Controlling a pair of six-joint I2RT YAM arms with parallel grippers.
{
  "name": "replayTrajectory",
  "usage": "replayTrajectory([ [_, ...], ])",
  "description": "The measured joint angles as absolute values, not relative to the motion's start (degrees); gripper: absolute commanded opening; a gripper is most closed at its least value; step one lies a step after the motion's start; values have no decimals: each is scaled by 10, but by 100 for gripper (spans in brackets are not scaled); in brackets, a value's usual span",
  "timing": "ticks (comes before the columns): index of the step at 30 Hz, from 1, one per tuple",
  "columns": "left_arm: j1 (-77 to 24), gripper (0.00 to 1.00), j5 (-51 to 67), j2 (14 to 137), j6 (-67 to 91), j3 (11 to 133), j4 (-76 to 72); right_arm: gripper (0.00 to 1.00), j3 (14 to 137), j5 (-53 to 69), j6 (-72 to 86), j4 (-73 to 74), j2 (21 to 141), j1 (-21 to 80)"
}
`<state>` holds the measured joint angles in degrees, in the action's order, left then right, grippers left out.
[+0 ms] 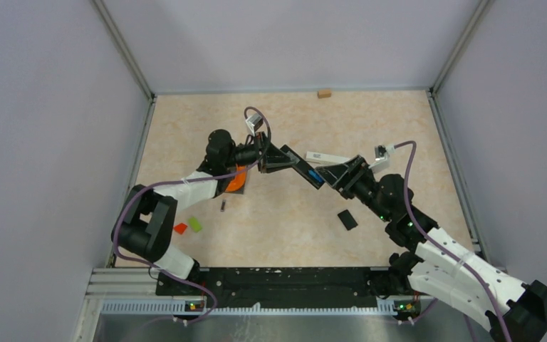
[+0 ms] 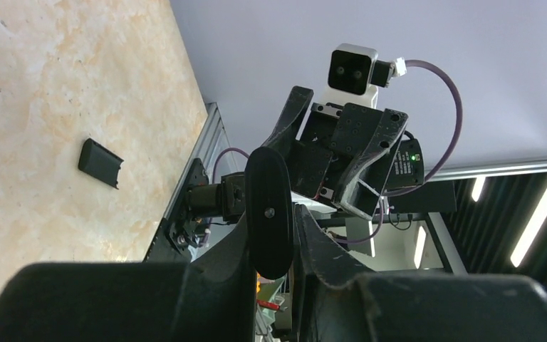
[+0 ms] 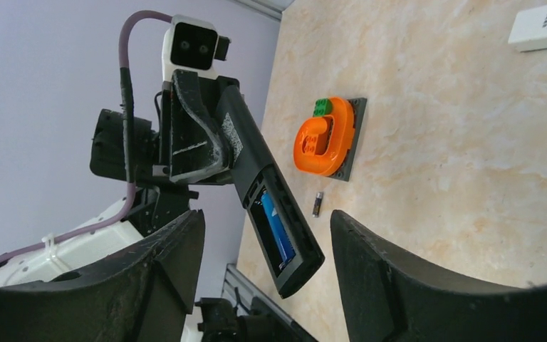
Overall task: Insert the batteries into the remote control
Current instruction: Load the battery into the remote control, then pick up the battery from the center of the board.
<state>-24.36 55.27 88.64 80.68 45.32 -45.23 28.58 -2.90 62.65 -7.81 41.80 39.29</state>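
Remote control [image 3: 256,171]: clamped in left gripper [image 1: 274,157]; compartment open, blue battery [image 3: 276,231] seated. Right gripper [image 1: 327,176]: spread wide, empty. Loose battery [image 3: 318,204] and cover [image 1: 347,219] on table [image 1: 292,239]: outstanding.

remotes 2 [image 1: 299,167] [image 1: 327,157] | batteries 2 [image 1: 314,175] [image 1: 222,206] | battery cover 1 [image 1: 347,219]

even, soft overhead light; crisp top view
faint shadows on the bench [image 1: 292,228]; ceiling light strips [image 2: 538,224] glare in the left wrist view; the right fingers [image 3: 413,285] near the lens look soft.
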Motion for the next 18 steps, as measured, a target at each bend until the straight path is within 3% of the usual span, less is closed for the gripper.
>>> replayTrajectory([
  [4, -243, 0, 562, 886, 822, 453, -470, 43, 286, -16, 631, -84, 418, 392],
  [12, -241, 0, 570, 897, 885, 453, -547, 33, 286, -2, 631, -107, 437, 392],
  [16, -241, 0, 572, 907, 906, 453, -563, 18, 286, 4, 631, -114, 439, 392],
  [18, -240, 0, 574, 908, 916, 453, -568, 16, 286, 6, 632, -118, 439, 392],
])
